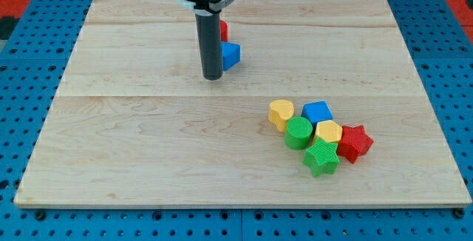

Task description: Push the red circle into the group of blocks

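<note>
Red circle (223,29), mostly behind rod (211,41)

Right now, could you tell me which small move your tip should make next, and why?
Probably back toward the view's top-left, behind the red circle. My tip sits below-left of it beside the blue triangle, while the group around the green circle lies lower right.

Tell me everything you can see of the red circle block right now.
Only a thin sliver of the red circle block shows, glossy red like plastic, peeking out at the view's right of the dark rod, which hides the rest. It sits on the wooden board near the view's top, just above the blue triangle block, apparently touching it. My tip lies below both.
</note>
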### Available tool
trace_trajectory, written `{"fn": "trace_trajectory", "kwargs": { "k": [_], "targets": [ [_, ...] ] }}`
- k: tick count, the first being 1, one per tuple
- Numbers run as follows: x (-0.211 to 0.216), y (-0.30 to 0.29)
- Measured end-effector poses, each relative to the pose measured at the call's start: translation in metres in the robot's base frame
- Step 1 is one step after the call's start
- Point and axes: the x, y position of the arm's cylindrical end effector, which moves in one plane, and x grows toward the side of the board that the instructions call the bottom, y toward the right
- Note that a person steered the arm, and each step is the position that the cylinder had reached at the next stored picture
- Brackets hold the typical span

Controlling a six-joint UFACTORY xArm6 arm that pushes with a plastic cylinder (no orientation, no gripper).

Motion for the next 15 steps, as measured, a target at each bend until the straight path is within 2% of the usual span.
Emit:
{"fn": "trace_trajectory", "kwargs": {
  "k": [1, 3, 4, 6, 8, 9, 10, 12, 13, 15],
  "targets": [
    [0.002, -0.027],
    [-0.127, -0.06],
    [-0.142, -0.022],
    [-0.051, 0.061],
    [-0.012, 0.061],
    [0.024, 0.085],
    [0.042, 0.128],
    [-0.001, 0.046],
    [0.015, 0.025],
    [0.045, 0.044]
  ]
}}
